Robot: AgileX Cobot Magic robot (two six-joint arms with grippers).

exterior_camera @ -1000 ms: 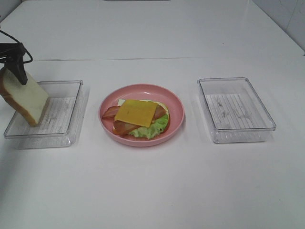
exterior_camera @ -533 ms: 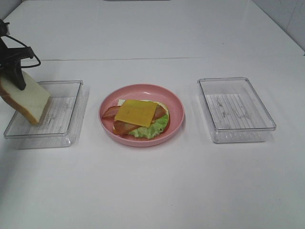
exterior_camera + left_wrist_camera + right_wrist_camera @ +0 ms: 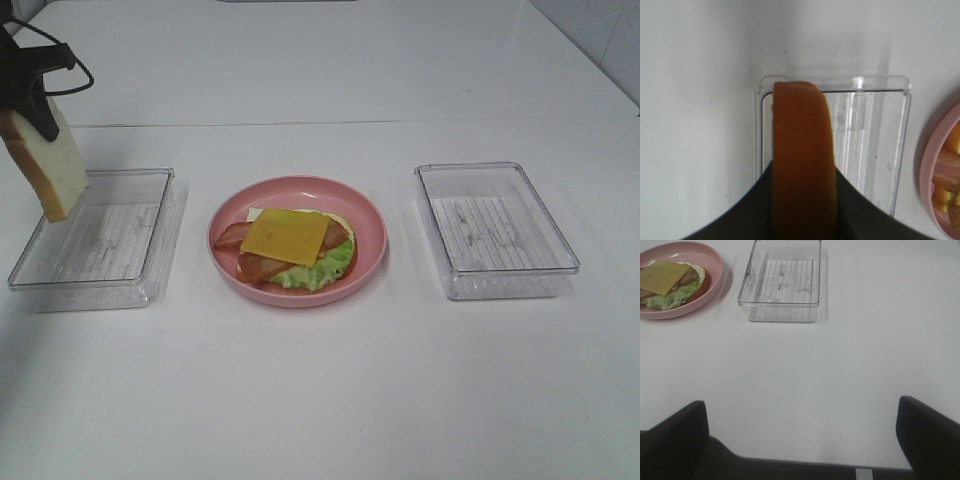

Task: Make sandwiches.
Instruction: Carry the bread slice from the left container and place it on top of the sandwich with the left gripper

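The left gripper (image 3: 38,108) pinches a bread slice (image 3: 50,165) (crust edge up) above the clear tray (image 3: 150,270); the right gripper (image 3: 802,440) gapes wide over bare table.

Yellow cheese (image 3: 287,238) tops green lettuce (image 3: 318,268) on a pink plate (image 3: 370,222); tan-crusted white bread slice (image 3: 52,162).

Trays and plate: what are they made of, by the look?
Left tray and right tray: clear rigid plastic, probably acrylic; the table shows through and the ribbed floors catch glare. Plate: opaque pink, smooth with a soft sheen, likely plastic or melamine; glazed ceramic can't be excluded.
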